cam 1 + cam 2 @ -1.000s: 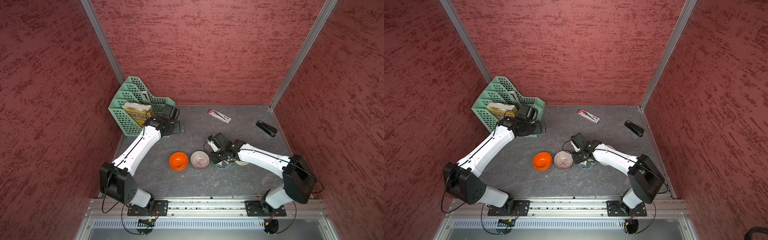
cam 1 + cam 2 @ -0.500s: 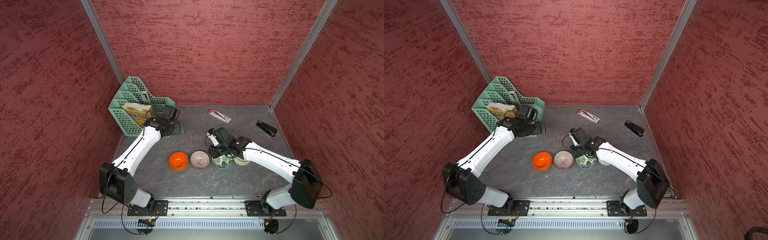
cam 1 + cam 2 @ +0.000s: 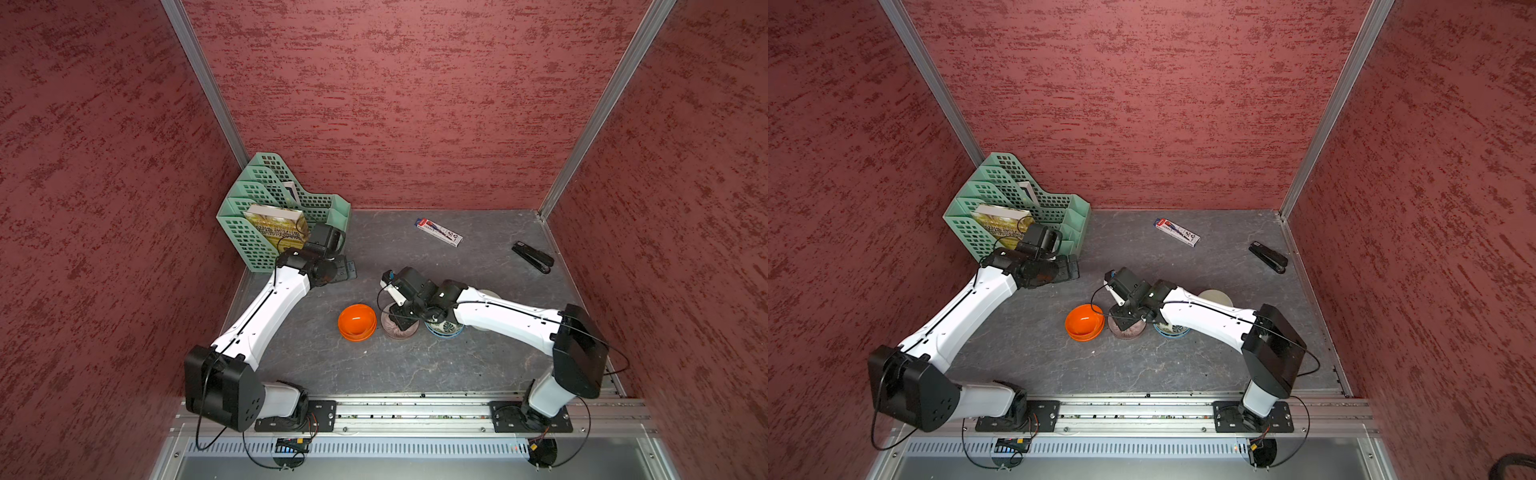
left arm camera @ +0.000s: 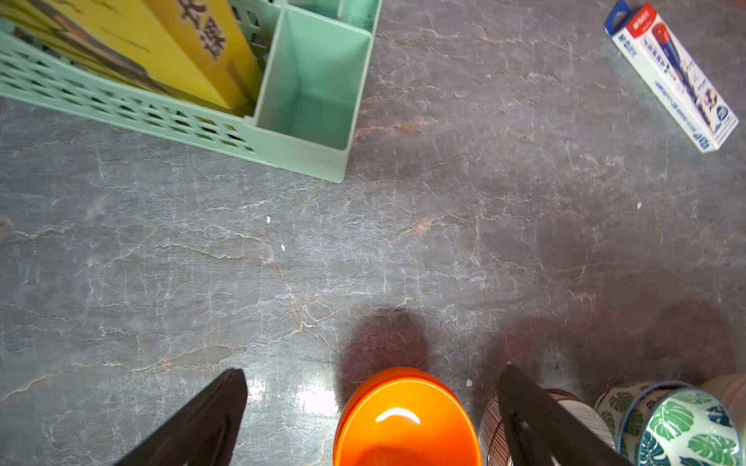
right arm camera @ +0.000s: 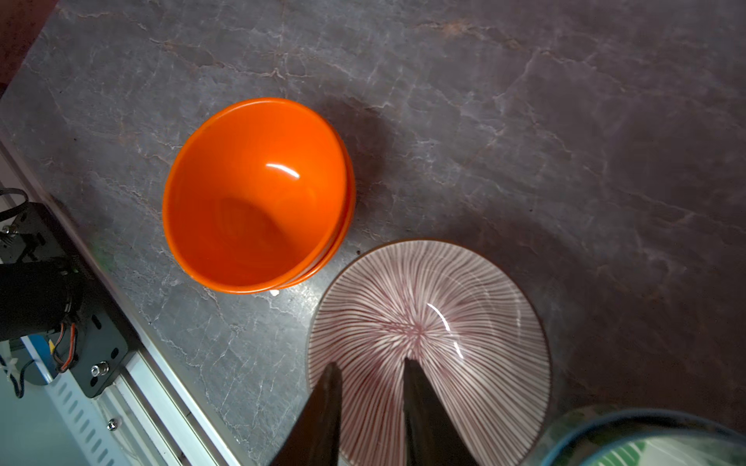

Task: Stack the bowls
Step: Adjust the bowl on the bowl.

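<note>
Four bowls or stacks stand in a row in both top views. Two nested orange bowls are on the left. A purple striped bowl comes after them, then leaf-patterned bowls with blue rims, nested. A cream bowl sits behind my right arm. My right gripper hovers over the striped bowl, its jaws slightly open with nothing between them. My left gripper stands wide open and empty, apart from the bowls, by the green rack.
A green file rack holding a yellow book fills the back left corner. A pen box and a black stapler lie at the back. Red walls enclose three sides; the metal rail runs along the front.
My right gripper rose off the leaf-patterned bowls, moved left over the striped bowl, and its jaws parted a little. The left arm has moved slightly.
</note>
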Controlling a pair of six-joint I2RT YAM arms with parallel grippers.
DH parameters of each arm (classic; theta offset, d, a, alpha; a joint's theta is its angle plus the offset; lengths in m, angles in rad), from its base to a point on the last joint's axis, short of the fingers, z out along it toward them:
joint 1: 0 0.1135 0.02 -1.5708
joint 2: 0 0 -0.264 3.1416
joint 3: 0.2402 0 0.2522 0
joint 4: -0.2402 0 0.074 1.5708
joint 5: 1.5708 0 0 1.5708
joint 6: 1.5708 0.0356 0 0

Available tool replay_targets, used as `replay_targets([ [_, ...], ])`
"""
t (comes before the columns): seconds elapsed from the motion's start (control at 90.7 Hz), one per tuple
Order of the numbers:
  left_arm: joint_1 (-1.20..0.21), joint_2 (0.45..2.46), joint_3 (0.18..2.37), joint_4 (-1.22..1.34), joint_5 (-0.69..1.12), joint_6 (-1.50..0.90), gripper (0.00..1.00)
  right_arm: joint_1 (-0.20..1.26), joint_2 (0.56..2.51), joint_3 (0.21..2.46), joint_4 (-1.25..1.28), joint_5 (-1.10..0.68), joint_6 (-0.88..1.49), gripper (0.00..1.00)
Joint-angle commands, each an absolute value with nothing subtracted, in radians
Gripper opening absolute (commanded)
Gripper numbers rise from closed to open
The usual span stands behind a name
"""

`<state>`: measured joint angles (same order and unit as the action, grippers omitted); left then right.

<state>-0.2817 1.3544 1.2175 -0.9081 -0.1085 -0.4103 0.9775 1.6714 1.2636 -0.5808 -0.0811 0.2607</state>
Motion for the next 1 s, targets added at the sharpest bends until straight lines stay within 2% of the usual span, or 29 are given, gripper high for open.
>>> replay_targets([
  [0.0, -0.240, 1.331, 1.189, -0.894, -0.078, -0.443, 1.00, 1.026, 1.689, 1.321, -0.522, -0.057, 0.264, 0.30],
  [0.364, -0.118, 1.359, 1.203, -0.866, 0.017, -0.475, 1.00, 1.133, 1.822, 1.448, -0.492, -0.090, 0.165, 0.30],
  [0.849, -0.107, 1.336, 1.222, -0.877, 0.016, -0.464, 1.00, 1.134, 1.932, 1.497, -0.513, -0.124, 0.148, 0.27],
  [0.992, -0.107, 1.336, 1.223, -0.874, 0.020, -0.463, 1.00, 1.134, 1.946, 1.499, -0.514, -0.126, 0.152, 0.23],
])
